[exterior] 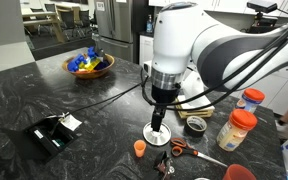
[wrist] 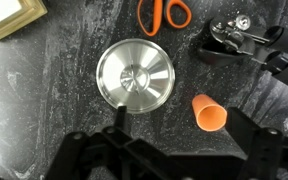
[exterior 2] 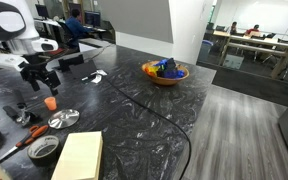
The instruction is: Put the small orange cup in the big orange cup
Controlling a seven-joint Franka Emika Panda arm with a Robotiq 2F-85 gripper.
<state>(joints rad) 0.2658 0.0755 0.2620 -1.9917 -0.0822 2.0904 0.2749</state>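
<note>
1. The pincer (exterior: 159,122) is seen spread wide and released, with nothing held between its fingers (wrist: 96,152).
2. It is held well above and near a round silver lid (exterior: 159,135), which lies flat on the dark marbled table (exterior: 44,90).
3. The small orange cup (exterior: 140,148) is found on the table just beside the silver lid, apart from the pincer; in the wrist view it (wrist: 209,112) is seen at the lid's (wrist: 134,75) lower right, not touching it.
4. The big orange cup (exterior: 240,173) is placed well apart from the small one, on the far side of the scissors, and is cut off by the lower edge of an exterior view.
5. Orange-handled scissors (exterior: 181,150) are laid between the two cups.
6. Two clear jars with orange lids (exterior: 240,128) are stood near the big cup.
7. A bowl of coloured items (exterior 2: 165,72) is set well away from the pincer (exterior 2: 41,80).
</note>
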